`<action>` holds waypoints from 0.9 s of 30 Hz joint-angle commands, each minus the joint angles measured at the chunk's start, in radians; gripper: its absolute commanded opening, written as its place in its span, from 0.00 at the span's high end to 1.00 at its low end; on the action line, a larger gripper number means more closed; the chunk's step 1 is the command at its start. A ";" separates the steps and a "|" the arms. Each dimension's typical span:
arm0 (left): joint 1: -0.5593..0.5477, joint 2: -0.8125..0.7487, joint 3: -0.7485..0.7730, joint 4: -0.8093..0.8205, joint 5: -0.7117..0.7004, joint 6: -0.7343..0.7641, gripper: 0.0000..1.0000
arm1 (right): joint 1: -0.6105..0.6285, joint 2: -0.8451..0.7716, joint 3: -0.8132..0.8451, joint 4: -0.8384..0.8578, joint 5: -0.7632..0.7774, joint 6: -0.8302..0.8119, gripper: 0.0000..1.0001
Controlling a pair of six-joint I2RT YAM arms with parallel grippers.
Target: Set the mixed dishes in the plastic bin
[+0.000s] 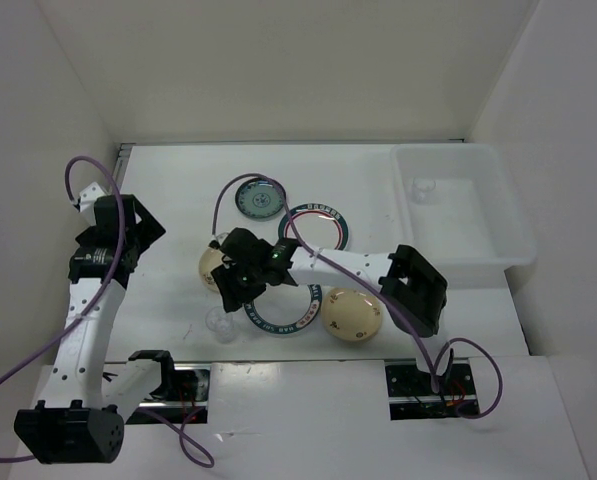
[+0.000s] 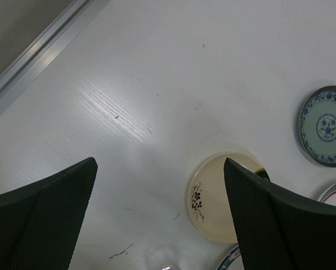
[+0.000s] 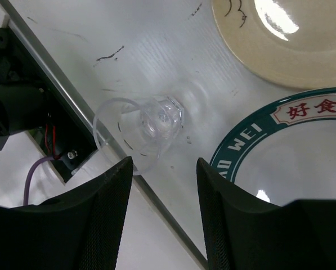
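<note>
Nearest the wrist camera stand the right jaws (image 3: 164,169), parted with nothing between them. Just ahead of them, off the tip of their left finger, is the small clear cup (image 3: 140,126), standing upright close to the edge of the surface (image 3: 156,50). A teal-rimmed plate (image 3: 238,143) sits off their right finger, with a cream plate (image 3: 280,50) just beside it and further ahead.

The cup looks thin-walled, light and slick. If it is pinched off-centre it will likely tip or skid, so the safest hold is square across its wall near the rim, with gentle pressure. The plates are stiff and flat and offer only their rims to hold.

The left jaws (image 2: 159,169) are spread wide and empty above bare surface. The plastic bin (image 1: 473,268) lies well apart from the right jaws, out past that arm's elbow.
</note>
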 commanded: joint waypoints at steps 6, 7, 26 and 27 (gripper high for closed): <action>0.008 -0.032 -0.018 0.022 -0.021 0.039 0.00 | 0.033 0.071 0.070 0.012 -0.013 -0.021 0.50; 0.008 -0.032 -0.018 0.022 -0.021 0.039 0.00 | 0.033 0.071 0.070 0.012 -0.004 -0.021 0.52; 0.008 -0.019 -0.111 0.135 0.311 0.048 0.00 | -0.105 -0.076 0.284 -0.179 0.233 -0.041 1.00; 0.008 0.011 -0.122 0.152 0.353 0.048 0.00 | -0.140 -0.088 0.327 -0.190 0.243 -0.041 1.00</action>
